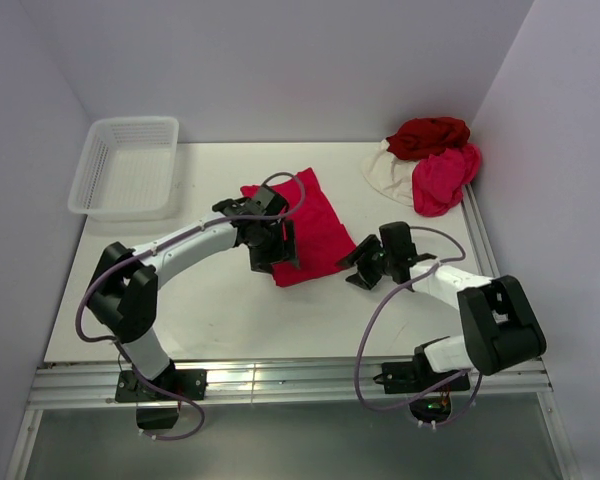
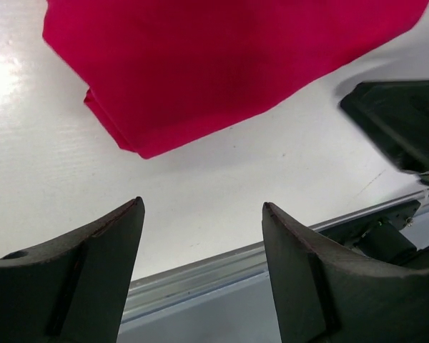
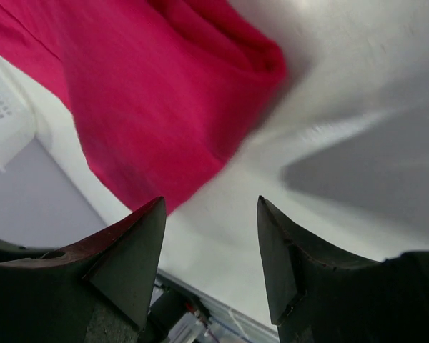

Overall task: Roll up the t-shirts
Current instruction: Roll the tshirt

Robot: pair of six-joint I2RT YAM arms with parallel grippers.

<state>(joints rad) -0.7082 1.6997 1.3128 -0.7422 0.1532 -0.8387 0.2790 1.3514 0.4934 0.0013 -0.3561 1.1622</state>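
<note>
Pincers both apart, empty — left pincer over the crimson t-shirt, right pincer beside it.

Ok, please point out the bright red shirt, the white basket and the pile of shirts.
bright red shirt (image 1: 325, 225), top view, middle of the flat cloth.
white basket (image 1: 135, 121), top view, its far rim.
pile of shirts (image 1: 440, 178), top view, the pink part.

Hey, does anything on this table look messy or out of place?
Yes: three t-shirts, dark red, pink and cream white, lie crumpled in a heap at the far right corner. The folded crimson t-shirt lies askew mid-table.
</note>
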